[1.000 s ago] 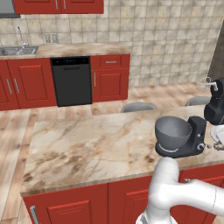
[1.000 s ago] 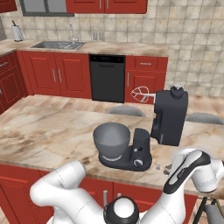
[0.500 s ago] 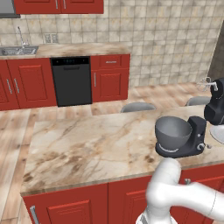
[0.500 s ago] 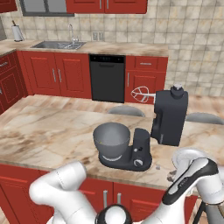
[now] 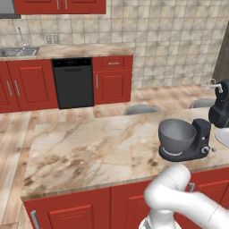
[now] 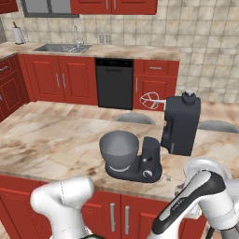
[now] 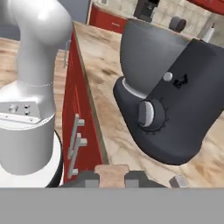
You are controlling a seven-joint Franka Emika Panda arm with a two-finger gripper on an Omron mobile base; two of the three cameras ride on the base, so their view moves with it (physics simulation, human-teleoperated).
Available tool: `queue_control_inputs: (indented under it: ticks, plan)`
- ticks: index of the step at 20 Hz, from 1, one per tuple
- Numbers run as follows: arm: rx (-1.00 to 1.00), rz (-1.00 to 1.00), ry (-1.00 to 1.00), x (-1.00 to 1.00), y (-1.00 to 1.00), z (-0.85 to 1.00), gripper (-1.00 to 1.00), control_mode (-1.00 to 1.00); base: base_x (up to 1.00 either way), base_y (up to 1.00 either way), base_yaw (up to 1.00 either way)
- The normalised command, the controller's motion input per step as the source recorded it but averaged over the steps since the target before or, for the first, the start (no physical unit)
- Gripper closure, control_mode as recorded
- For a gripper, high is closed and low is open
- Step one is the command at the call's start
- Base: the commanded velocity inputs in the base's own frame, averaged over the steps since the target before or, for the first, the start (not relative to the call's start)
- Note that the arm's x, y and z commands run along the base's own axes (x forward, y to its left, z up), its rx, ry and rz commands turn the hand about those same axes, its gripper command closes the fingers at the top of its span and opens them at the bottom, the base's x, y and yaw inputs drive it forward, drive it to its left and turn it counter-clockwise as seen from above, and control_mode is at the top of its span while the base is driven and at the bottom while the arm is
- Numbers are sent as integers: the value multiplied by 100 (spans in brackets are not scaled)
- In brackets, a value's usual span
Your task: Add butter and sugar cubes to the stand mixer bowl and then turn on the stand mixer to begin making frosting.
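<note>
The dark charcoal stand mixer (image 6: 151, 161) stands on the marble island with its head (image 6: 182, 126) tilted up and its wire whisk (image 6: 150, 100) in the air. The grey metal stand mixer bowl (image 6: 119, 148) sits on the mixer's base, also seen as the bowl (image 5: 176, 136) and the bowl (image 7: 148, 48). The silver knob (image 7: 148, 114) faces the hand camera. My gripper (image 7: 111, 177) is low at the counter's front edge, to the right of the mixer, shut on a tan-brown sugar cube (image 7: 111, 173). Another small cube (image 7: 178, 180) lies on the counter to its right.
A white plate's edge (image 5: 223, 136) lies right of the mixer. Red cabinet fronts with handles (image 7: 76, 144) drop below the counter edge. My own white arm (image 7: 35, 65) rises close on the left of the hand view. Two stools (image 6: 134, 118) stand behind the island.
My wrist has shifted slightly at the counter's front right edge. The mixer, bowl and base cameras have not moved.
</note>
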Motion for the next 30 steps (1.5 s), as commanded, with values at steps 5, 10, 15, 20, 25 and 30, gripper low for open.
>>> queue_control_inputs:
  ticks: [5, 10, 15, 20, 25, 30]
  plan:
    - [-22, -5, -5, -38, 93, 66, 100, -100, 0, 0, 0]
    - [-27, -4, -2, -13, 100, 64, 100, -100, 0, 0, 0]
    - [-26, -1, 0, 0, 100, 64, 100, -100, 0, 0, 0]
    - [-24, 0, 0, 4, 94, 64, 100, -100, 0, 0, 0]
    - [-22, 0, 2, 25, 69, 53, 100, -100, 0, 0, 0]
    - [-16, 0, 8, 48, 36, 22, 100, -100, 0, 0, 0]
